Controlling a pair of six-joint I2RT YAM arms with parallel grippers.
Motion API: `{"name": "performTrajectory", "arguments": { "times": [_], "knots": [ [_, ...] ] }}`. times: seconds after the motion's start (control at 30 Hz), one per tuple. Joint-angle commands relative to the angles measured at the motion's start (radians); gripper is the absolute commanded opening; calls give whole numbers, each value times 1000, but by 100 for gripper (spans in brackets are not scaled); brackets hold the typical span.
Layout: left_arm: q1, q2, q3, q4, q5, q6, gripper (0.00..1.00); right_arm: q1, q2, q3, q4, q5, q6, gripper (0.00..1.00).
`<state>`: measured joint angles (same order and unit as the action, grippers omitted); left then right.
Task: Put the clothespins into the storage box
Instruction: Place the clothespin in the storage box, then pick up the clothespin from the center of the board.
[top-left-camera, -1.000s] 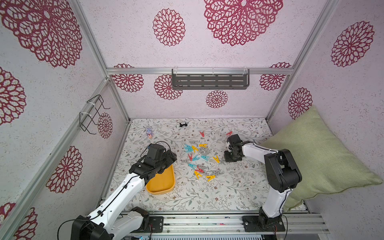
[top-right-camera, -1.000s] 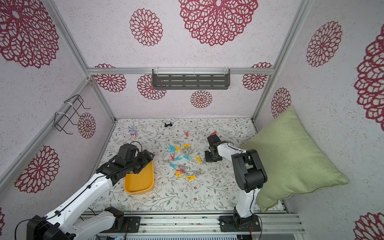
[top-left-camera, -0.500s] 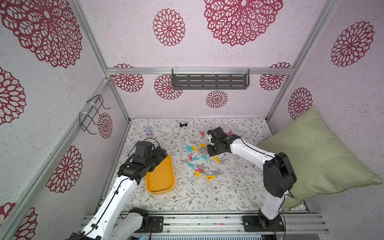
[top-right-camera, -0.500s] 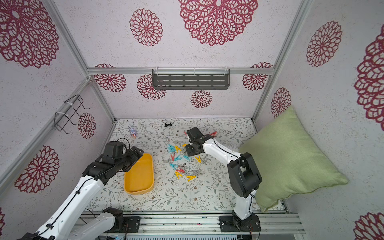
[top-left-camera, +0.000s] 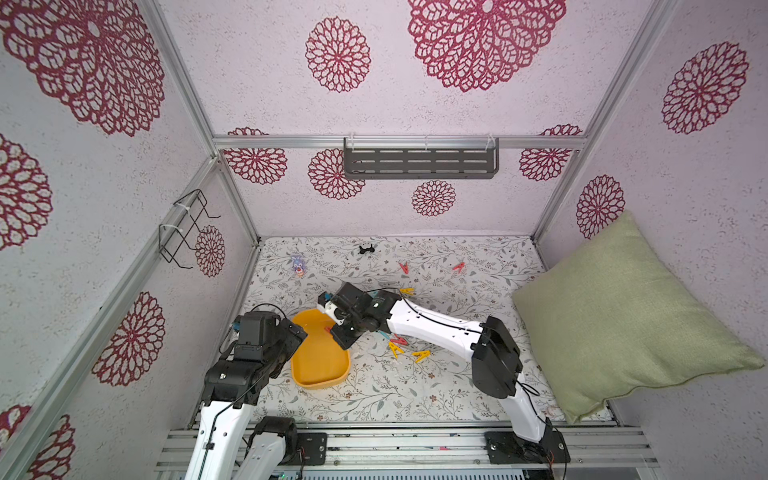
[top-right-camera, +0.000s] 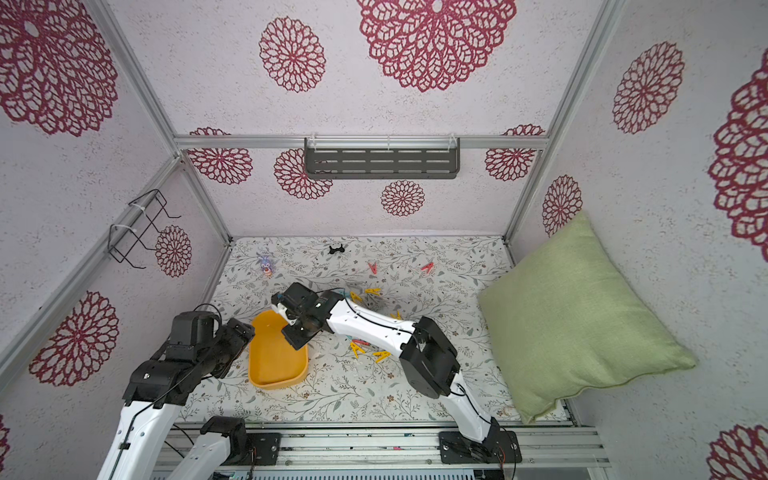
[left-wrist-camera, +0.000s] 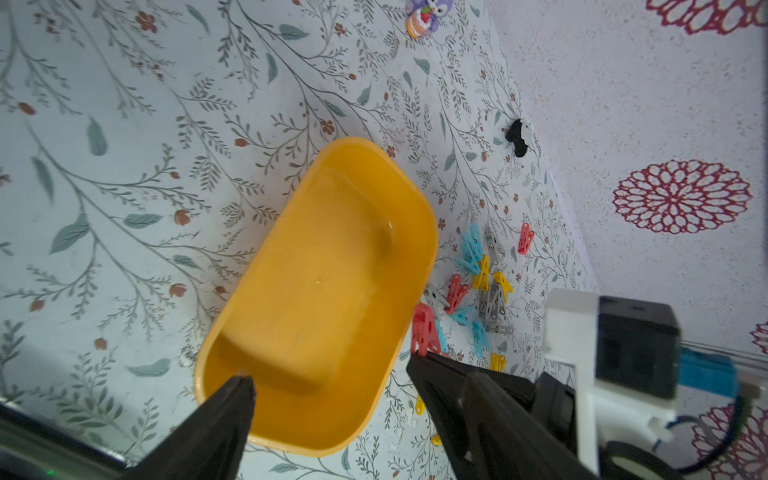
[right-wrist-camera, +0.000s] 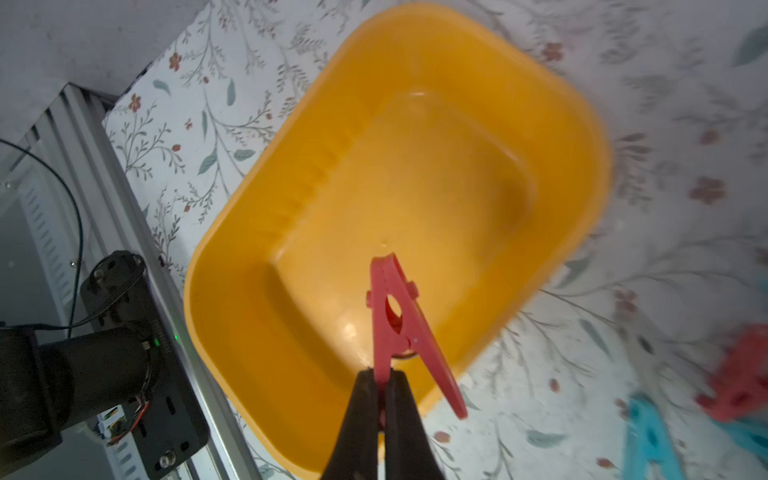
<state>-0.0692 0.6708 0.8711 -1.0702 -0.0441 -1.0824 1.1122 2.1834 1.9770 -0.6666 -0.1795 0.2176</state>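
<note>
The storage box (top-left-camera: 320, 365), centre-left in both top views, is plain yellow-orange. The clothespin (right-wrist-camera: 395, 316) at lower centre of the right wrist view is red. The loose clothespins (left-wrist-camera: 478, 282) are red, yellow, teal and grey. The table (top-left-camera: 436, 390) is white with grey-green sprigs and rust flowers. The cushion (top-left-camera: 623, 316) at right is sage green.

Setting: robot test enclosure, dressed as a home.
Frame: aluminium profiles (top-left-camera: 291, 142) at wall joints.
Walls: floral wallpaper (top-left-camera: 478, 199).
Mounting: arm rail (top-left-camera: 415, 441) at 6 o'clock.
Furnishing: green cushion (top-left-camera: 623, 320) at 3 o'clock.
</note>
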Motion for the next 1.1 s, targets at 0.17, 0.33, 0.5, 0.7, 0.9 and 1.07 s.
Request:
{"name": "performTrajectory", "arguments": {
  "times": [0.17,0.33,0.5,0.7,0.9,1.07],
  "knots": [
    [30,-170,-39,-181,-47,-79,88,39,150,149,-68,-100,5,12],
    [31,-152,-34,-160,-8,-64,87,35,140,167,-61,-87,9,38],
    [31,-80,-14,-85,57,-27,85,15,77,127,-45,-54,25,49],
    [21,39,-19,59,173,-16,80,-58,-112,-87,61,-9,83,45],
    [-74,179,-7,223,192,-42,78,-190,-346,-357,125,100,145,36],
    [-207,366,53,321,173,-47,78,-373,-508,-585,138,170,233,35]
  ]
}}
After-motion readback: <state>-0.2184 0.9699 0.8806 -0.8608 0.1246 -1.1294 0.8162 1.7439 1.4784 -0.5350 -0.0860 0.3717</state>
